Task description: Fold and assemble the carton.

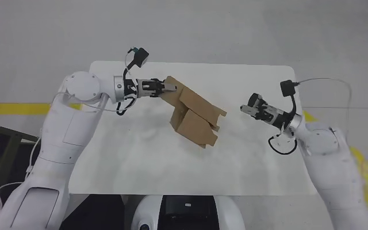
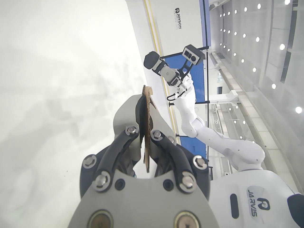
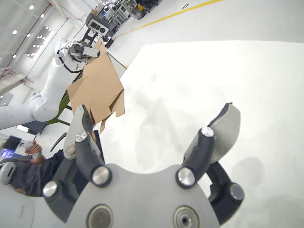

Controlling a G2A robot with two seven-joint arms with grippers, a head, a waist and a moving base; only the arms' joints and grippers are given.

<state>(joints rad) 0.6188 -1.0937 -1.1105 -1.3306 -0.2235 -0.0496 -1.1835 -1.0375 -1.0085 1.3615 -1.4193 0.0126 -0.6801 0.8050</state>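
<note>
Carton [image 1: 195,115] hanging tilted over middle of table [image 1: 115,167], nearer far edge. Left gripper [image 1: 165,87] jaws pinching carton's flap edge. Right gripper [image 1: 248,108] hovering near right edge, jaws spread, apart from carton.

The table [image 1: 144,167] is white and rectangular with rounded corners. Its matte top carries faint grey smudges and scuffs, densest across the middle and toward the robot's side. A brown cardboard carton [image 1: 192,118], partly folded, is tilted over the middle of the table. Whether its lower edge touches the top or hangs just clear of it cannot be told.
</note>
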